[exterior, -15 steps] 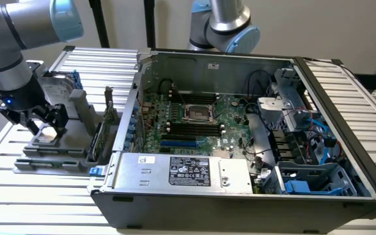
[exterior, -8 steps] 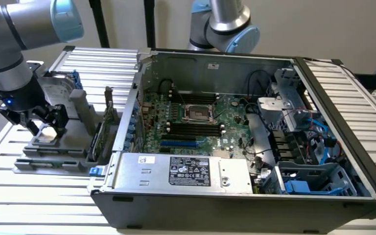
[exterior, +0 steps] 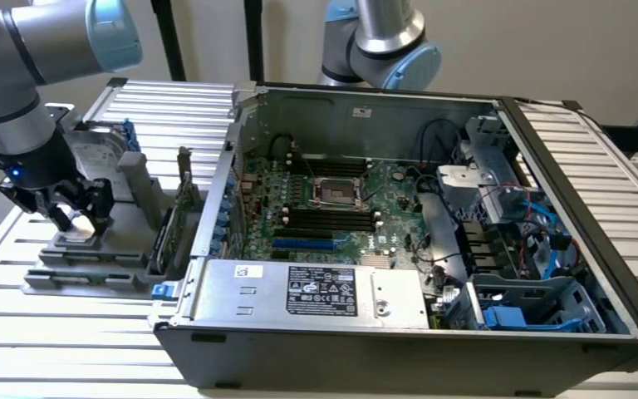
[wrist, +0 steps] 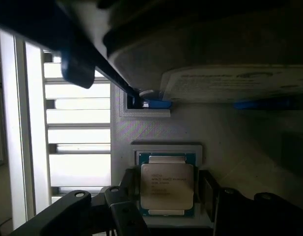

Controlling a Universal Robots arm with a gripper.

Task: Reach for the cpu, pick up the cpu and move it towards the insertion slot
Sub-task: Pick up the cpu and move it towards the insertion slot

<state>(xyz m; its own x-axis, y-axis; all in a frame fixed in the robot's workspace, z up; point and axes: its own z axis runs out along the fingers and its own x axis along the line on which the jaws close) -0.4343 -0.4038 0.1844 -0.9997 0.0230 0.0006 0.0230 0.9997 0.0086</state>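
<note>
Silvery cpu [wrist: 167, 189], pale grey holder [wrist: 156, 132]

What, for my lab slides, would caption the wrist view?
Tool poised over the cpu in its grey holder, beside the hard drive.

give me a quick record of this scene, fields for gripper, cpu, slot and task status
gripper: open, low over the grey holder at the exterior view's left
cpu: lying flat in the holder's recess, between the fingers
insertion slot: on the motherboard inside the computer case, well apart from the gripper
status: cpu reached, not yet lifted
</note>
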